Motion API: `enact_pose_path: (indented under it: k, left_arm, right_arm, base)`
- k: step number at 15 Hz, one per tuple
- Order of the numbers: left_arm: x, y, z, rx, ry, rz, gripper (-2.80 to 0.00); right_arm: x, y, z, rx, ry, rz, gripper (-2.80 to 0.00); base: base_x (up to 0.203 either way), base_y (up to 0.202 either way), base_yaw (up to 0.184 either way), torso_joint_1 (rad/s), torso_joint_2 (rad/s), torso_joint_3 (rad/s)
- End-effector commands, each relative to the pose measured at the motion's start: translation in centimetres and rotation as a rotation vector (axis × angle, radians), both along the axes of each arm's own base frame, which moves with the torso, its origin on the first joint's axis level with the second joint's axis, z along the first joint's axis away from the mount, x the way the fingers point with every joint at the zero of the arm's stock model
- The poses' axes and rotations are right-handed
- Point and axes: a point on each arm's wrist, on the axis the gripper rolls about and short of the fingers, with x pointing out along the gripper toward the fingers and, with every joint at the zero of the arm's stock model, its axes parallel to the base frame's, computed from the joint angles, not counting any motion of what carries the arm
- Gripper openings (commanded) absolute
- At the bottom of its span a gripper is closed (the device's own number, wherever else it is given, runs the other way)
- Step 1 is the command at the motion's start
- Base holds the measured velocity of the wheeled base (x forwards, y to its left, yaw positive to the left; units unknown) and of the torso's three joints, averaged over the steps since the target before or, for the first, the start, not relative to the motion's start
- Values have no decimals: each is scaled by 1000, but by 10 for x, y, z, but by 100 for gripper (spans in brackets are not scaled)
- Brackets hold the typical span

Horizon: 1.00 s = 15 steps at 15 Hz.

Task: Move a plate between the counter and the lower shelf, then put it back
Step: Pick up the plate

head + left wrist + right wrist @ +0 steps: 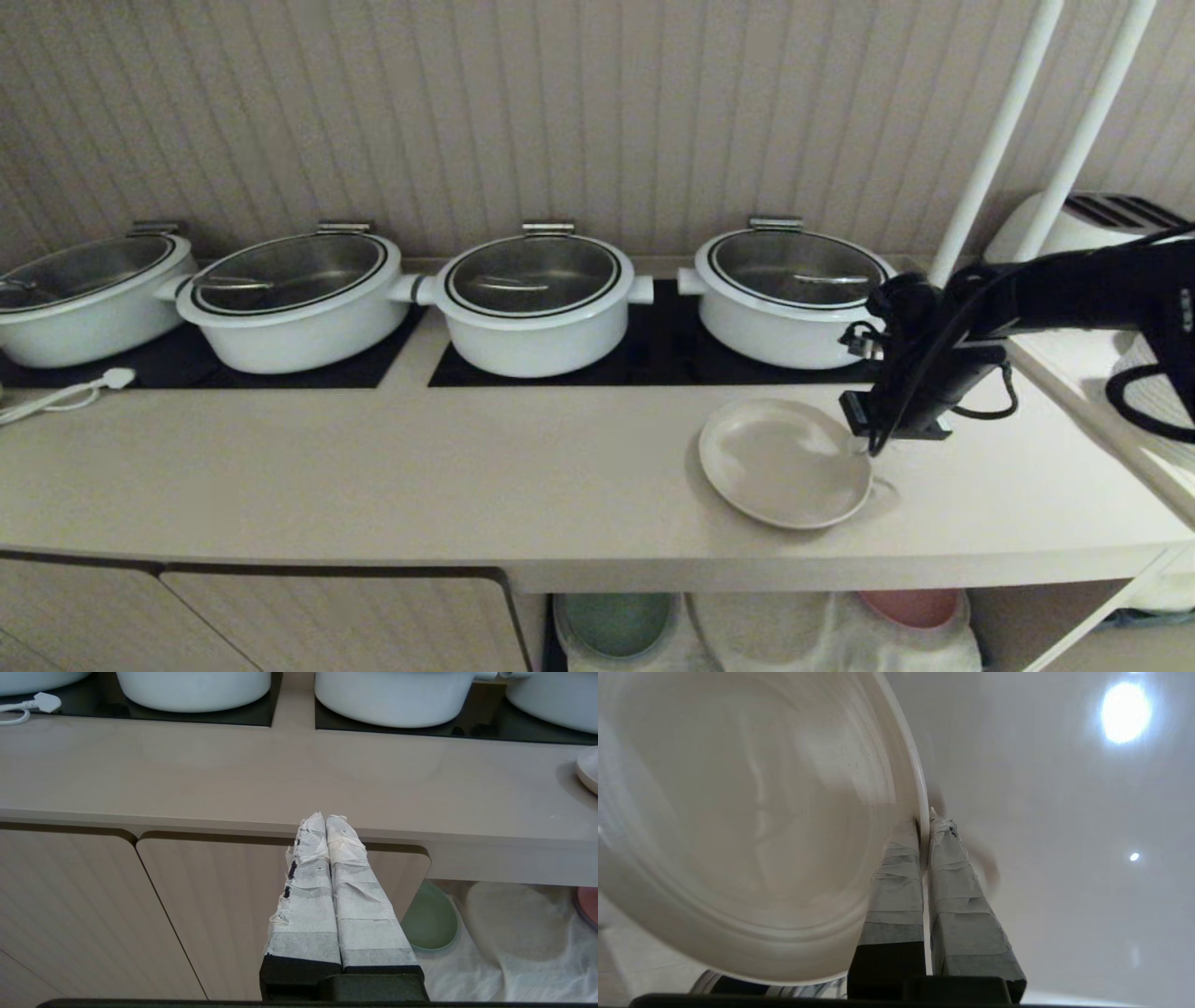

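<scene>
Cream plate (782, 459) out on the desk (373, 467), near the front edge, just ahead of the rightmost white pot (789, 297). Pinched at its right rim by the right gripper (924, 823), taped fingers (945, 858) clamped narrow with one pad inside the rim and one outside. Rim grip because a flat plate offers nothing else to bite. A dark shadow showing under that side of the plate in the head view, so probably tipped up a touch there, though hard to be sure. Arm reaching in from the right, wrist angled downward, keeping clear of the pots and the white poles (999, 140).

Below the desk, the lower shelf (1018, 621) with its white cloth (514, 961), a green plate (618, 623) and a pink plate (910, 607) with a cloth mound between them, likely the landing spot.

Left gripper (325, 826) parked low in front of the ribbed cabinet door (224, 914), fingers pressed together on nothing, well out of the way.
</scene>
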Motion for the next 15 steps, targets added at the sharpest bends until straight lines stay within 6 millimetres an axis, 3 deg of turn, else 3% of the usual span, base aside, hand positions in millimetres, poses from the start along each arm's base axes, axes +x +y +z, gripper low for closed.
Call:
enact_pose_path:
  k: [1, 15]
  left_arm:
    - [0, 0, 0, -1, -1, 1, -280]
    - [0, 0, 0, -1, -1, 1, -280]
  right_arm:
    - [-13, -1, 13, 15, -6, -34, -280]
    - [-42, -6, 27, 129, -26, -204, -280]
  base:
    - [0, 0, 0, 0, 0, 0]
    - [0, 0, 0, 0, 0, 0]
